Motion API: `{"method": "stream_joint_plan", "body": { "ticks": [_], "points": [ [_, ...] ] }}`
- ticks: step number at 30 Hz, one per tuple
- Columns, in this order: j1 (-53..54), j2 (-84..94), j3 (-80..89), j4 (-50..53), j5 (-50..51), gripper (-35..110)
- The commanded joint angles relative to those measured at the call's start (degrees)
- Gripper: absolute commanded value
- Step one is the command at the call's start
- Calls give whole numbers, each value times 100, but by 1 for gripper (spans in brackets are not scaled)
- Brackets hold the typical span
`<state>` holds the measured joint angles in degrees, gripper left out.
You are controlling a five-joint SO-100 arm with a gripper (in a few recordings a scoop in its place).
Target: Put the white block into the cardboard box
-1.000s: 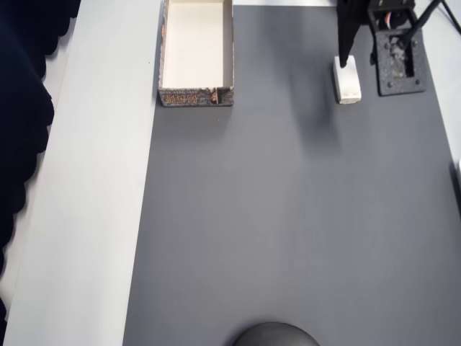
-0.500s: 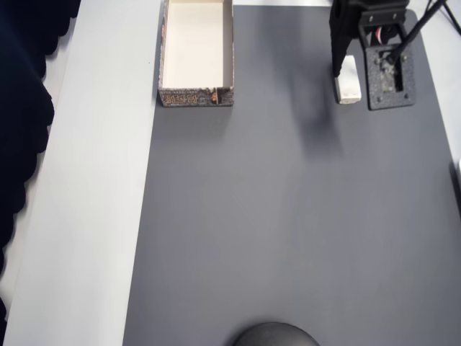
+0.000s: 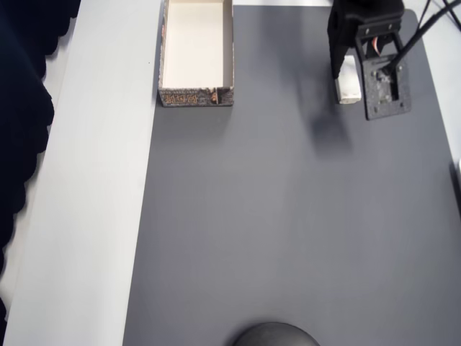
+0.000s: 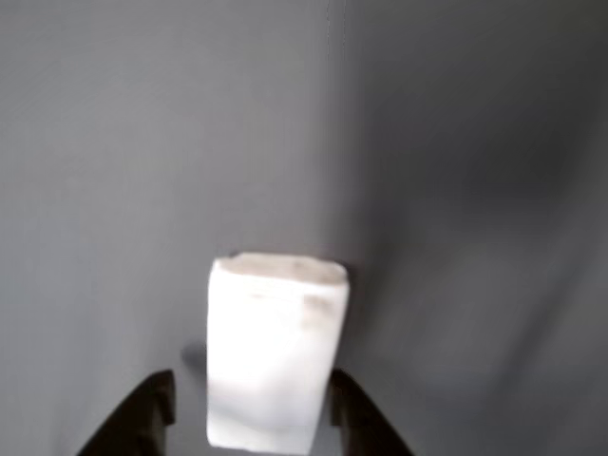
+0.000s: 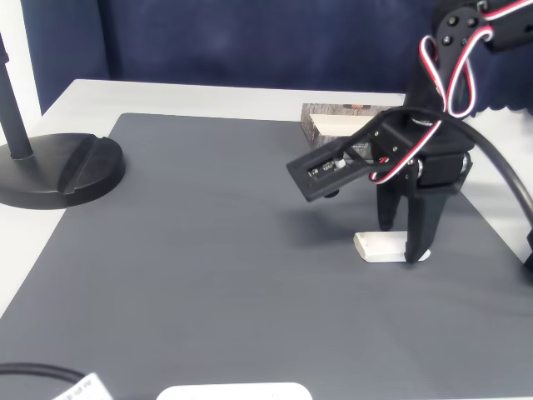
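On the grey mat (image 5: pixel 208 250), the gripper (image 5: pixel 401 242) (2 fingers spread) straddles the white block (image 5: pixel 379 247).

Matt grey mat (image 3: pixel 274 216), smooth white block (image 4: pixel 274 347), printed cardboard box (image 3: pixel 196 54), black plastic end effector (image 5: pixel 402 242)

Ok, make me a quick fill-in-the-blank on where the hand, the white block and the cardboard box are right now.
1. The white block lies flat on the dark grey ____.
2. The hand straddles the block with its fingers ____.
3. The cardboard box holds ____.

Missing words: mat; open; nothing
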<state>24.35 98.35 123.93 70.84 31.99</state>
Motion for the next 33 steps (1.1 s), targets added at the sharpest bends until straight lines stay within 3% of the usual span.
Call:
{"method": "stream_joint_plan", "body": {
  "ticks": [1,27,33],
  "points": [
    [-88,-18,-141,-79,44,22],
    [-35,-193,-18,-352,44,20],
    [-18,-211,0,-352,149,9]
  ]
}}
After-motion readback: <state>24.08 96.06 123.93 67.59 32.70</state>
